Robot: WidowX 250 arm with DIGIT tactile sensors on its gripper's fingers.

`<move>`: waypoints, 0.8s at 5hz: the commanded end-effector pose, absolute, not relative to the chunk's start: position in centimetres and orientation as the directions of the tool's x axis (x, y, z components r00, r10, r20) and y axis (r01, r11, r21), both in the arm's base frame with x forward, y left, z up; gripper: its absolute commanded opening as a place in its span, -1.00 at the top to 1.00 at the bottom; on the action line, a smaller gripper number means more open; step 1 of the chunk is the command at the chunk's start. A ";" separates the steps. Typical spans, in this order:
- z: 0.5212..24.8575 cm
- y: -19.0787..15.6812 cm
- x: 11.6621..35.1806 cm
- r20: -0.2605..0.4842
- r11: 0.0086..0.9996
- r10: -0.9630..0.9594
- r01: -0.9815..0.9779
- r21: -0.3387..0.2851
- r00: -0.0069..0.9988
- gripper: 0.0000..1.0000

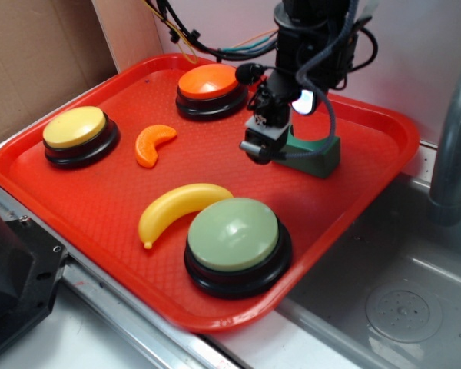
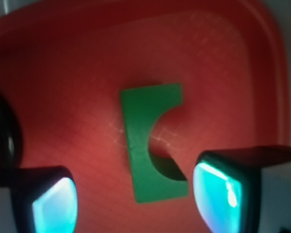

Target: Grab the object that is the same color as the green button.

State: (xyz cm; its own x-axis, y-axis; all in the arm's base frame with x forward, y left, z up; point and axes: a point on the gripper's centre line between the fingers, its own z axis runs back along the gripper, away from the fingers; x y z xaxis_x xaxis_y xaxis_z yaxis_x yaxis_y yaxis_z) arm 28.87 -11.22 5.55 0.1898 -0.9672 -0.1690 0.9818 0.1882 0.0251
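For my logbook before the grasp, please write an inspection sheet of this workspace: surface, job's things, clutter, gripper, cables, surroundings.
Surface: red plastic tray, resting partly over a metal sink.
Job's things: dark green notched block lying on the tray, not lifted; pale green dome button at the tray's near edge.
Clutter: yellow button, orange button, toy banana, orange slice toy.
Gripper: gripper open above the block, one finger on each side, no contact seen.
Cables: bundle of wires hanging behind the arm, above the tray's far edge.
Surroundings: cardboard panel at left, grey faucet pipe at right.
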 end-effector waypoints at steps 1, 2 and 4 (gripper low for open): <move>5.0 -12.2 28.8 -0.146 0.199 -0.967 0.977 0.076 0.208 -1.00; 4.3 -11.8 29.1 -0.142 0.257 -0.954 0.963 0.078 0.266 0.61; 4.4 -11.3 29.0 -0.117 0.397 -0.906 0.913 0.090 0.406 1.00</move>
